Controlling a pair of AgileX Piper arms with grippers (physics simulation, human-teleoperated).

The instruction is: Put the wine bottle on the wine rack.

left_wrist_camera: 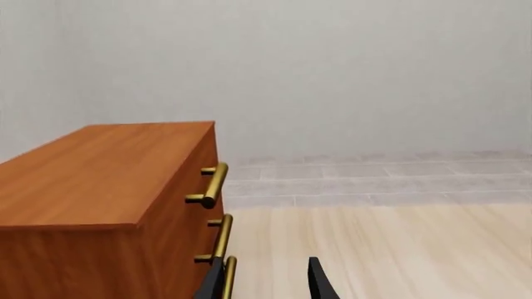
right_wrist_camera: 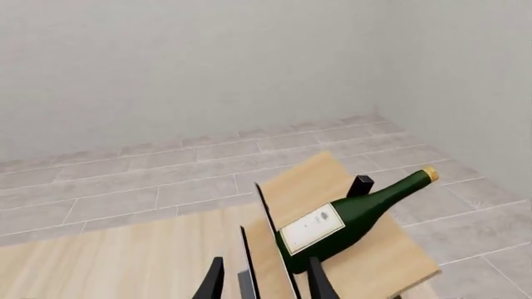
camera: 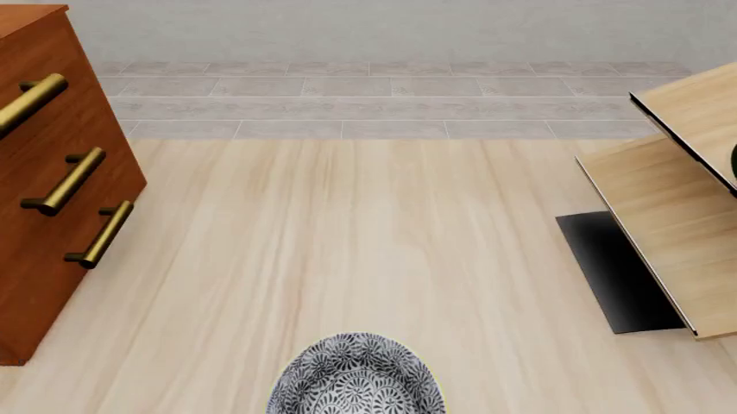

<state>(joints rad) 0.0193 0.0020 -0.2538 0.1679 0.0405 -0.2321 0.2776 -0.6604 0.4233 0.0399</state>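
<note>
Now right gripper [right_wrist_camera: 266, 280] gapes, empty, well back from wine bottle [right_wrist_camera: 349, 215].

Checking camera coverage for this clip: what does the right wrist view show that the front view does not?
Only the right wrist view shows the wine bottle lying whole on the wine rack, plus the right gripper, open. Only the front view shows the cabinet and patterned bowl. Both show the rack and the pale table.

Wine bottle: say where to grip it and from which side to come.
Grip the wine bottle around its broad body beside the white label, probably coming down from above; it lies tilted on a slanted panel of the wine rack, its slim neck offering less hold.
</note>
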